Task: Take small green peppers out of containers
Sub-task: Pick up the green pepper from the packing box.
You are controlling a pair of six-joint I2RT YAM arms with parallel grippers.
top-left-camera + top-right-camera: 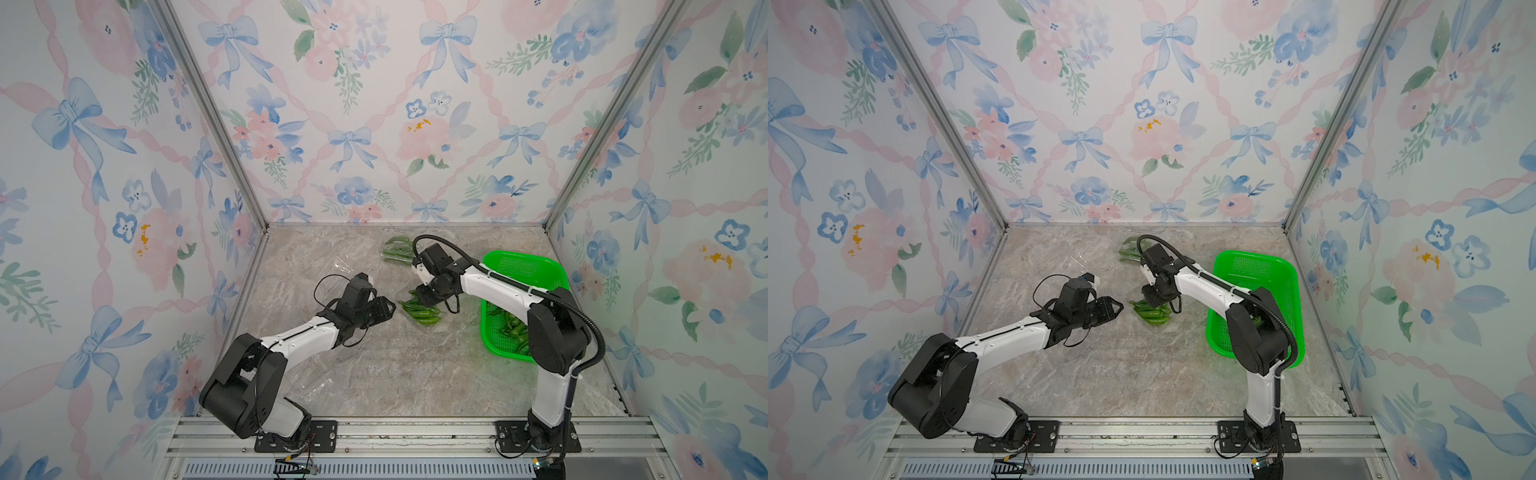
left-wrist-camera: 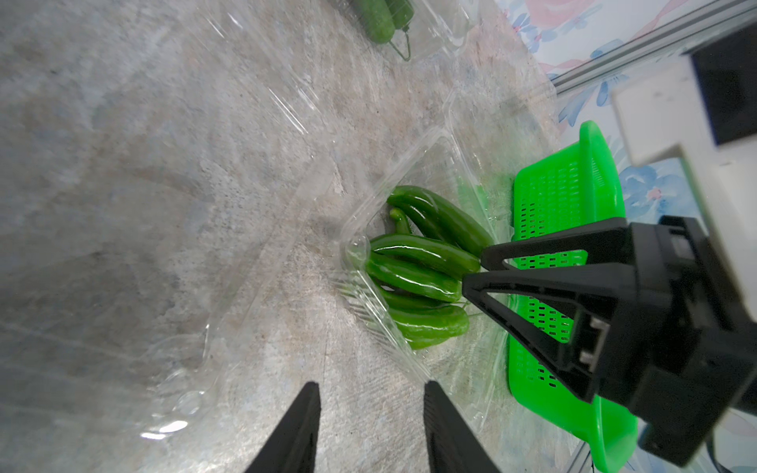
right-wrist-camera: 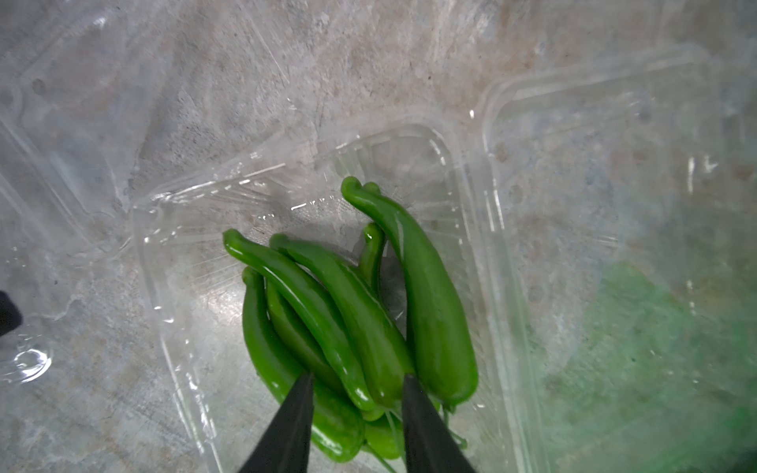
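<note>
Right gripper (image 3: 358, 383) straddles small green peppers (image 3: 368, 327) in their container (image 3: 463, 172) — pinched or not, I cannot tell — left gripper (image 2: 370, 387) hovers beside, fingers parted, empty, perhaps to steady it.

A marbled table (image 1: 1100, 374) is seen between flowered walls; near its middle a pile of peppers (image 1: 1152, 312) is laid, and a second bunch (image 1: 1130, 248) is found farther back, partly hidden by the right arm; the right gripper (image 1: 1149, 300) is placed at the pile's far edge, pointing down, though its jaws cannot be made out; the left gripper (image 1: 1118, 308) is held just left of the pile, apart from it and pointed toward it; a green basket (image 1: 1258, 270) is set at the right, its near part covered by the right arm, with a few dark peppers glimpsed inside beside the elbow.
</note>
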